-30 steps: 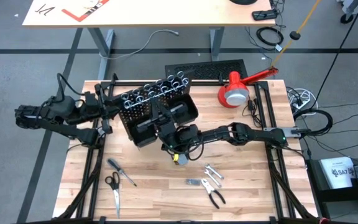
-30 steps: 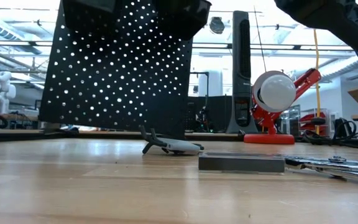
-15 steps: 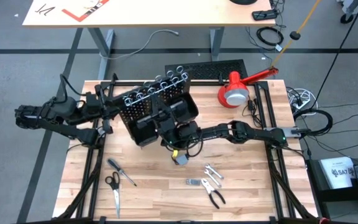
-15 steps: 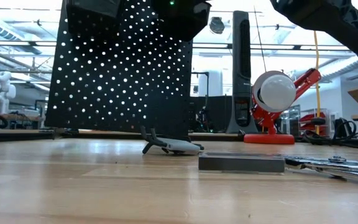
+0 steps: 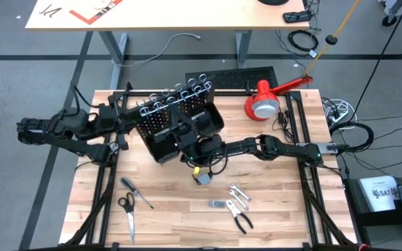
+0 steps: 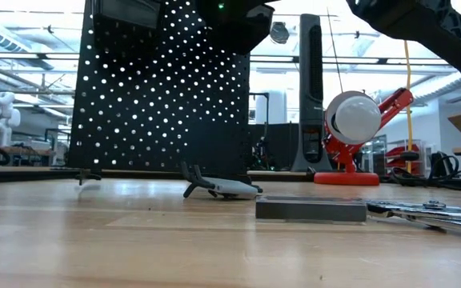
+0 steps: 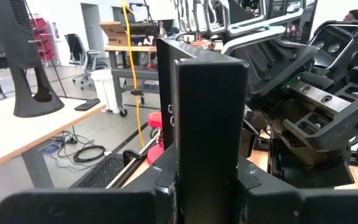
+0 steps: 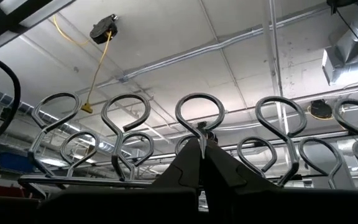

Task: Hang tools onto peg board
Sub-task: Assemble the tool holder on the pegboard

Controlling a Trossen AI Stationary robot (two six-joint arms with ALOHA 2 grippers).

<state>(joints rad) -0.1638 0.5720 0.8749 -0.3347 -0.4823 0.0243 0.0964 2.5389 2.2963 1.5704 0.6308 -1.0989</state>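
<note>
High view: both grippers grip peg board.

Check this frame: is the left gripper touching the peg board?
Touching. The left wrist view shows the peg board's edge clamped between the left gripper's fingers; the high view agrees.
</note>
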